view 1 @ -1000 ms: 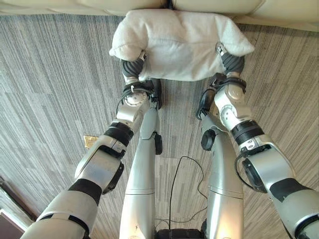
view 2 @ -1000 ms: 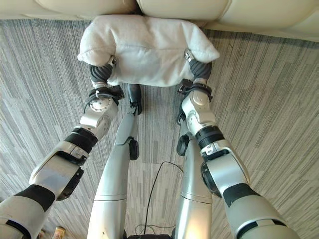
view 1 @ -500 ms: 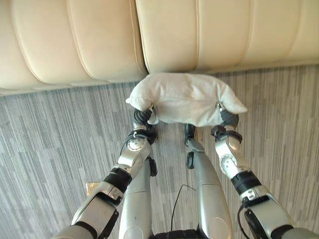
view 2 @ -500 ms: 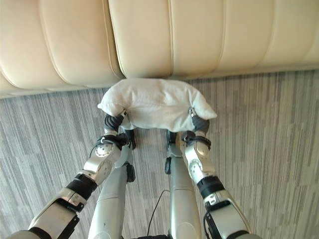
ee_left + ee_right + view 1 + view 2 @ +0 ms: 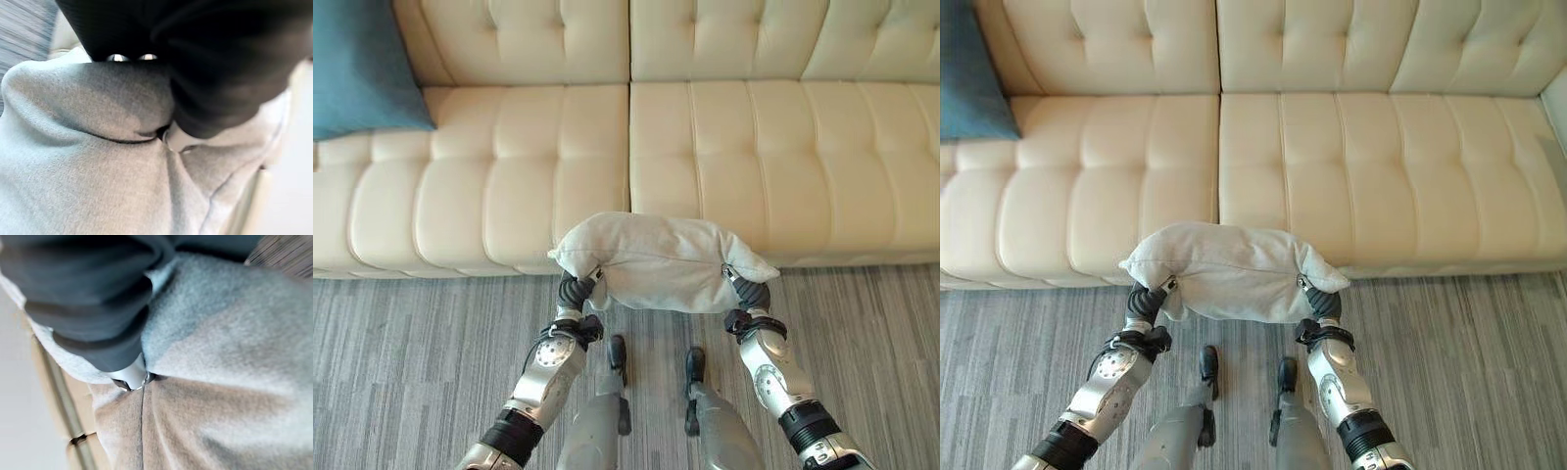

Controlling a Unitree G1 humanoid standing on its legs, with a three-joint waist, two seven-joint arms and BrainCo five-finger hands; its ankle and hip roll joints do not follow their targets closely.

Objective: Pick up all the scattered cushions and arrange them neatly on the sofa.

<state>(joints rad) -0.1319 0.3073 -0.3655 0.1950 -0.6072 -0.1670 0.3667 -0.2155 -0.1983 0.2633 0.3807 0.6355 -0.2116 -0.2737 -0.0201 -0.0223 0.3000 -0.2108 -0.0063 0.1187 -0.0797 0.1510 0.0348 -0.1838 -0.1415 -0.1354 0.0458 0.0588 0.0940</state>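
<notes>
While between both hands — grey cushion (image 5: pixel 661 261), sofa-front.

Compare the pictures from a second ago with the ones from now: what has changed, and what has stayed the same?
The camera has tilted up, so the cream sofa and a blue cushion at its left end have come into view. The pale cushion, formerly over the carpet, now reaches the seat's front edge. Unchanged: the left hand and right hand still carry it by its two ends.
</notes>
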